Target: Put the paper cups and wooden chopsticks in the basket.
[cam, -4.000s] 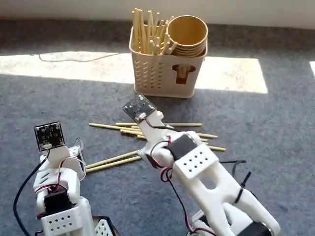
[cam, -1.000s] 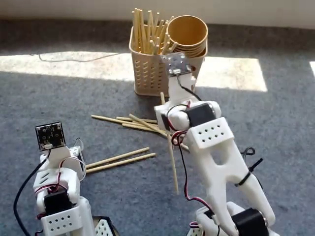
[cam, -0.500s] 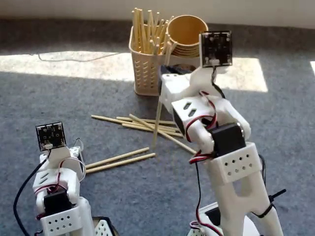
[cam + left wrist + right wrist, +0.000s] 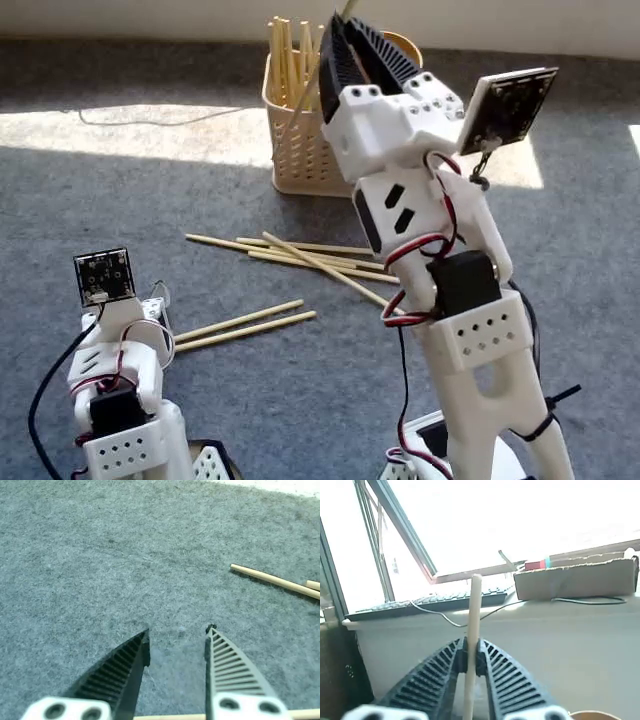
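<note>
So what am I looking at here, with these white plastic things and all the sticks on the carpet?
They are small robots: a left arm and a right arm, each ending in a claw. One picture looks down from a fixed camera; the other two come from cameras on the arms' wrists. The right claw is raised by the basket, shut on one wooden chopstick. The left claw is open, low over the grey carpet. More chopsticks lie loose on the carpet; others stand in the basket.
</note>
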Controlling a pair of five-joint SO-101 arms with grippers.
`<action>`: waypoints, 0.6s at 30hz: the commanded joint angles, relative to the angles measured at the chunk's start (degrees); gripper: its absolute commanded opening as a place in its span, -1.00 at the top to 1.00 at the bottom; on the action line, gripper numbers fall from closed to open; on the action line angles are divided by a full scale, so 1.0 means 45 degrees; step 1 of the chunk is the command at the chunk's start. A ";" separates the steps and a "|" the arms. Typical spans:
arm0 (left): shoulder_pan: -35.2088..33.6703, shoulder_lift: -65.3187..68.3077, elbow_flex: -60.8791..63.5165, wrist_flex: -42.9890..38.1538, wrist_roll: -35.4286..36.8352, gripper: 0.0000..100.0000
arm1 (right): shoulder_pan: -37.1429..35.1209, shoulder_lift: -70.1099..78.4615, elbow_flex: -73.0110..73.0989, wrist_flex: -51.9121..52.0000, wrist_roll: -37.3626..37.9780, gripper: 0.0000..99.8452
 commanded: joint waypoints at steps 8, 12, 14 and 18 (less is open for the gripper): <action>-0.0088 -0.0107 0.0283 -0.0215 -0.0117 0.64 | 0.1338 0.2491 -0.0615 -0.5343 -0.0137 0.99; -0.0088 -0.0107 0.0283 -0.0215 -0.0117 0.64 | 0.1358 0.3604 -0.0615 -0.6672 -0.0117 0.99; -0.0088 -0.0107 0.0283 -0.0215 -0.0117 0.64 | 0.1358 0.4034 -0.0615 -0.6984 -0.0117 0.99; -0.0088 -0.0107 0.0283 -0.0215 -0.0117 0.64 | 0.1358 0.4679 -0.0557 -0.7082 0.0293 0.99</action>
